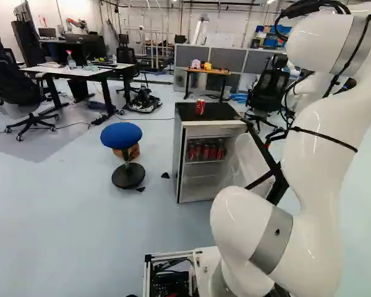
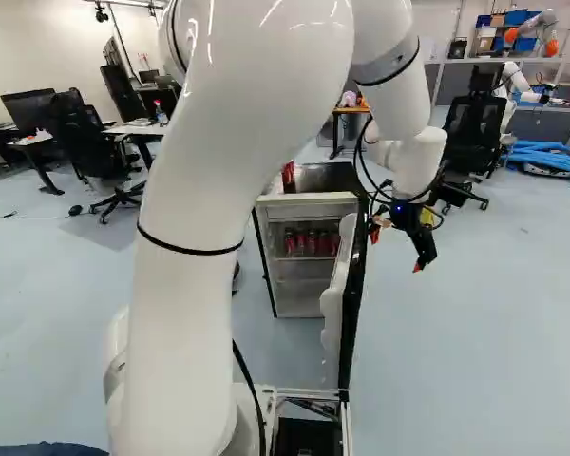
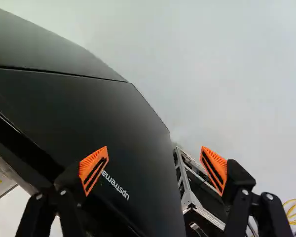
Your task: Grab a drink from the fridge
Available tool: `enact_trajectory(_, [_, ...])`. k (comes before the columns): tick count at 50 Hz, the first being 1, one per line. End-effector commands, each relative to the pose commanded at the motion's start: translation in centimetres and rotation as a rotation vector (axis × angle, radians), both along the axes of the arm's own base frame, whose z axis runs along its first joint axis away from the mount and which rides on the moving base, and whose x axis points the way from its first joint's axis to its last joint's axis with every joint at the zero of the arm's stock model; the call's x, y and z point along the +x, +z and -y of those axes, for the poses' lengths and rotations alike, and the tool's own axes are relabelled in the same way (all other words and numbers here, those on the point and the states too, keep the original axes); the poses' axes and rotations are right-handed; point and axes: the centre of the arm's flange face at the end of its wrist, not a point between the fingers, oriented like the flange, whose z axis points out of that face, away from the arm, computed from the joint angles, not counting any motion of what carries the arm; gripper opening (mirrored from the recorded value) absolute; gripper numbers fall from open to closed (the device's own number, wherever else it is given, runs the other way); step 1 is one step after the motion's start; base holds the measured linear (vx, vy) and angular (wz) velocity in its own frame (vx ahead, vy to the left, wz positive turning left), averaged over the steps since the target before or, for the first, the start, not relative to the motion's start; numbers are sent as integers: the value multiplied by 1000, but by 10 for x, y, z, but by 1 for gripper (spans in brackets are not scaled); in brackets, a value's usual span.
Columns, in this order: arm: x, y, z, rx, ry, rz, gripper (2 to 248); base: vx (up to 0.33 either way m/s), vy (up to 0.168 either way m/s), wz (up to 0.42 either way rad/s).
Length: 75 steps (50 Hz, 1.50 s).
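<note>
In the right base view my gripper [image 2: 396,251] hangs to the right of the fridge's swung-open door [image 2: 338,299], on its dark outer side. The small fridge [image 1: 180,164] shows red cans [image 1: 205,151] on its upper shelf; another red can [image 1: 200,107] stands on the black top. In the wrist view the gripper [image 3: 155,170] is open, its orange-padded fingers wide apart with nothing gripped. Beyond them the black outer face of the door [image 3: 103,113] fills one side. How far the fingers stand from the door I cannot tell.
A blue stool [image 1: 121,135] is left of the fridge in the left base view. Black office chairs [image 2: 475,142] stand behind the gripper, and another robot [image 2: 518,84] is farther back. The base's metal frame [image 3: 190,195] shows beyond one finger.
</note>
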Motion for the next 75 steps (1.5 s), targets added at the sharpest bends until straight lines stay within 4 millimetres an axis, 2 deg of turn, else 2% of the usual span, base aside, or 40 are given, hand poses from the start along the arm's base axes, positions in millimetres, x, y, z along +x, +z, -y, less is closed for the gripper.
enact_trajectory(75, [-32,-3,-136,14,176,-49,247,0,0,0])
